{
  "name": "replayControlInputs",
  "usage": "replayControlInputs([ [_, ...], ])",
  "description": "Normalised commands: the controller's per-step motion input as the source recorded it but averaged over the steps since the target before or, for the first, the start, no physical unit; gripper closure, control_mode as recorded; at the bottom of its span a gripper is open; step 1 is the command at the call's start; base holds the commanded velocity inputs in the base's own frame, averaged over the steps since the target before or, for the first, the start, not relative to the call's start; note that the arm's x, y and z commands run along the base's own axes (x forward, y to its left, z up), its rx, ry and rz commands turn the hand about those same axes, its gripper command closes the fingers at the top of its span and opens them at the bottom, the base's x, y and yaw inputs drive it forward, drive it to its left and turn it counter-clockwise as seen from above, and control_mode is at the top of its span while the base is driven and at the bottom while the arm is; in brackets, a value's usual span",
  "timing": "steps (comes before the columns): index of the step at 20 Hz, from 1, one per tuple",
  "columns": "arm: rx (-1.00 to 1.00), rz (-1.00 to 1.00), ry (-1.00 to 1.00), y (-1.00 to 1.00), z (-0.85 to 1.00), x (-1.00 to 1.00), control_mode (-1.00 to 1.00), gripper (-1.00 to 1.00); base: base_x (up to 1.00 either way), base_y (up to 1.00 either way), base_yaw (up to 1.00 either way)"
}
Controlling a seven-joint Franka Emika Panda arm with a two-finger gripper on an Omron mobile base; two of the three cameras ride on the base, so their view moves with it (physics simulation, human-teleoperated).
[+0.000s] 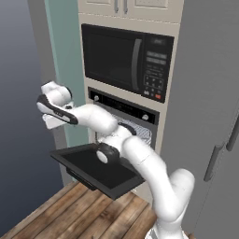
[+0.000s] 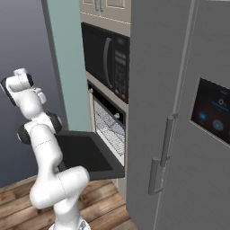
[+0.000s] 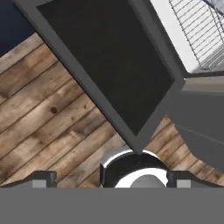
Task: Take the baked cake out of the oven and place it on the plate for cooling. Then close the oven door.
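The oven (image 1: 124, 108) has its oven door (image 1: 94, 168) dropped open and lying flat, black side up. Wire racks (image 2: 110, 128) show in the pale interior. The cake and the plate are out of view. My gripper (image 1: 50, 122) is raised to the left of the oven, above and beyond the door's left edge, and it points down. In the hand view the oven door (image 3: 105, 61) and a corner of the racks (image 3: 197, 30) lie below the gripper (image 3: 111, 179), whose fingertips (image 3: 41, 178) stand wide apart, open, with nothing between them.
A black microwave (image 1: 126, 58) with a keypad sits above the oven, under pale cabinets. A tall grey refrigerator (image 2: 188, 112) with bar handles stands close on the right. A teal panel (image 1: 63, 56) borders the oven's left. Wooden floor (image 1: 70, 210) runs under the door.
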Motion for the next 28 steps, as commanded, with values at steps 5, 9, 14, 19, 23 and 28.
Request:
replayControlInputs([
  [5,0.09,0.24,0.74,-0.21,0.07,-0.88,-1.0,-1.0,0.0,0.0,0.0],
  [9,0.14,0.23,0.82,-0.33,0.09,-1.0,-1.0,-1.0,0.0,0.0,0.0],
  [14,0.22,0.02,0.37,-0.61,0.65,-1.0,-1.0,-1.0,0.0,0.0,0.0],
  [19,0.18,0.0,-0.39,-0.6,0.62,-1.0,-1.0,-1.0,0.0,0.0,0.0],
  [23,0.02,0.0,-0.37,-0.69,0.06,-1.0,-1.0,-1.0,0.0,0.0,0.0],
  [28,-0.06,-0.03,-0.65,-0.25,-0.27,-1.0,-1.0,-1.0,0.0,0.0,0.0],
])
